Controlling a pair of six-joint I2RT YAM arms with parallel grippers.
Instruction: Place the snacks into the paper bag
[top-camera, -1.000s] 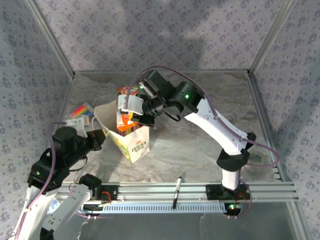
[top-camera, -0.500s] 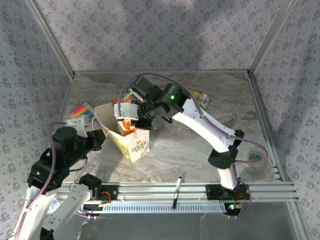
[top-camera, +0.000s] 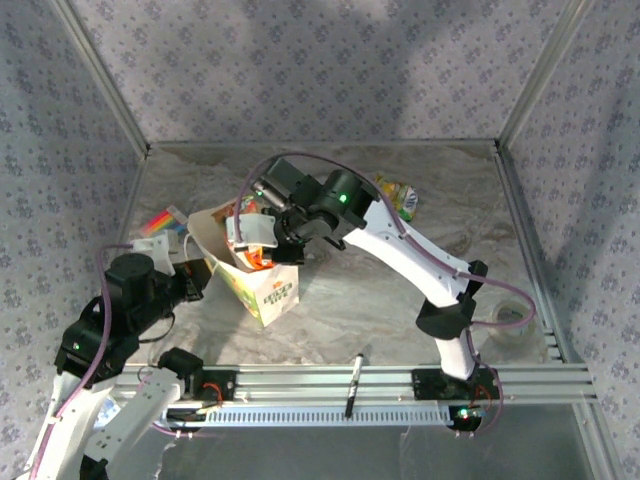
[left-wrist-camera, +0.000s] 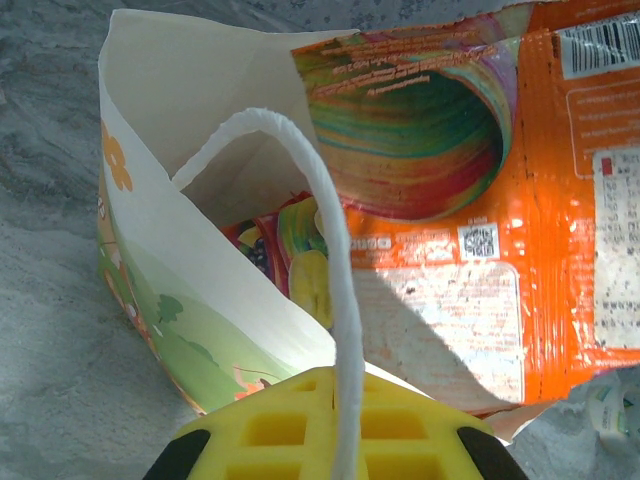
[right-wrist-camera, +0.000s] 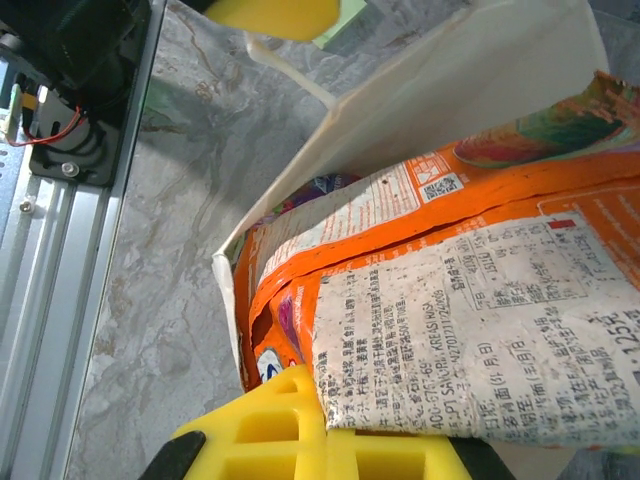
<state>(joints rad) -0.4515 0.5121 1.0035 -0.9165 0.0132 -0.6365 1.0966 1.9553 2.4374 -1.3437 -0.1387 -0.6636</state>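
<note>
The left gripper (top-camera: 192, 282) has its jaws pressed together on the white loop handle (left-wrist-camera: 325, 250) of the paper bag (top-camera: 268, 292), which stands open left of centre. The right gripper (top-camera: 252, 238) seems to pinch an orange packet (right-wrist-camera: 450, 320) in the bag's mouth. The packet looks light, thin and slippery, so its flat sealed edge is probably the best hold. A yellow-green packet (top-camera: 398, 196) lies further right.
</note>
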